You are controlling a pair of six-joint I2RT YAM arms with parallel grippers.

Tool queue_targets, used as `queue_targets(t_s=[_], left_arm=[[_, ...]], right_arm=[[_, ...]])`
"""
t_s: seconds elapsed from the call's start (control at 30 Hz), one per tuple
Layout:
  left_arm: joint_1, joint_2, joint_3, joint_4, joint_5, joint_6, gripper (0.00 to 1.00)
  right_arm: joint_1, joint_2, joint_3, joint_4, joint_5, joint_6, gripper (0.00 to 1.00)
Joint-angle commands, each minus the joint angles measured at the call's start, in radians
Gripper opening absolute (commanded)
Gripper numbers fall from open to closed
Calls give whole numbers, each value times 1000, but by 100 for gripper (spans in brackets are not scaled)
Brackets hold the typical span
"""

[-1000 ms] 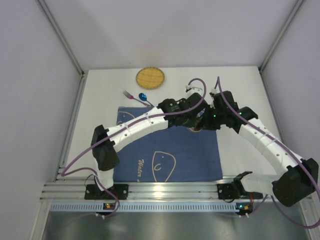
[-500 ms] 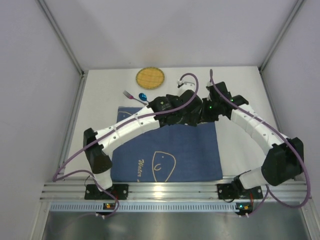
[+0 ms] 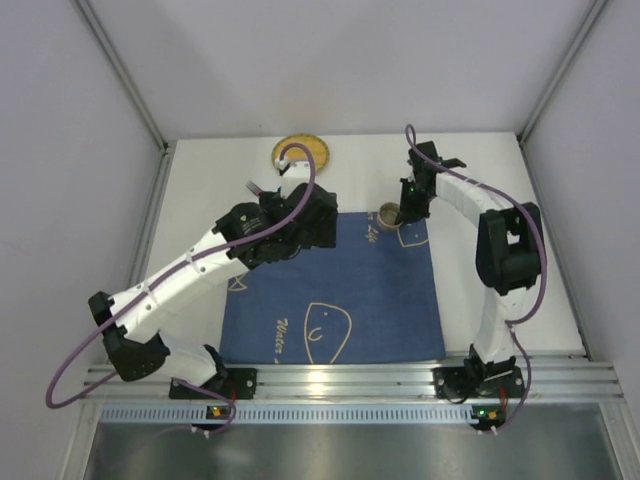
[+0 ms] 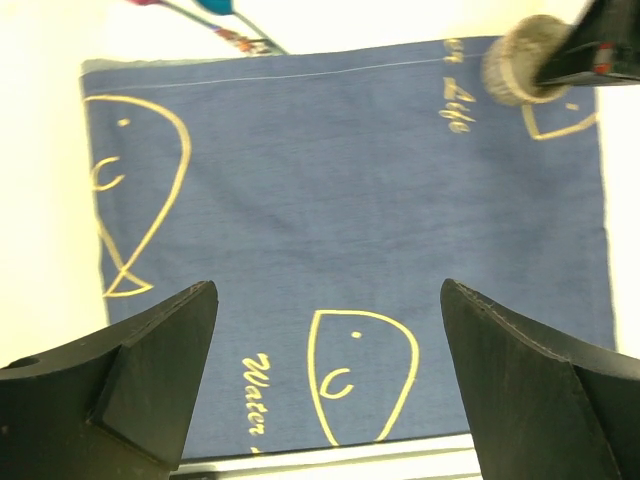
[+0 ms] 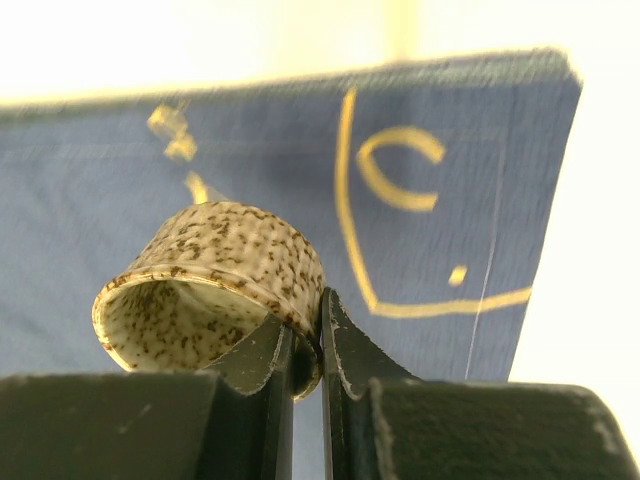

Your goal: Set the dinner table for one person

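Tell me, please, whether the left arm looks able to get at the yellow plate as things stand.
Likely yes: the left end effector is open and empty, the yellow plate lies just beyond it, and nothing visible stands between them.

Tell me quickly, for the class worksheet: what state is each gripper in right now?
Left gripper: open, holding nothing.
Right gripper: shut on the rim of the speckled cup.

Lab: white booth (image 3: 350, 60), aluminium rail (image 3: 340, 381)
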Motion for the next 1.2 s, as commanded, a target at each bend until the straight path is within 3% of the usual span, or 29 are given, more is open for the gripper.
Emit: queue_targets(t_s=[0.0,0.03,0.1,0.2,0.3,0.37,0.57,0.9,1.0,1.17], left_arm=[[64,-51,-46,-21,-9,-14,98],[79,-60,-55,-17,8,-5,98],[134,-64,-58,-11,26,26,99],[232,-57,-70,39,103,84,98],[346,-16,-67,110,197,142,99],[419,51,-40,151,245,178,98],[556,292,118,262,359,224,98],[619,797,553,273,415,212,95],[625,895,621,263,439,198,94],[625,949,595,266,442,176,92]], right_arm=[[-37,70,91,-1,9,-8,0],[-39,101,98,-4,22,-9,0],[-39,124,104,-12,45,-6,12],[-37,147,84,-15,61,0,42],[-36,141,61,-15,75,4,62],[-34,112,52,-17,84,1,69],[-36,-58,42,-52,79,18,73],[-32,-432,-40,-162,58,30,77],[-37,-524,-120,-176,70,36,77],[-62,-624,-269,-192,95,37,77]])
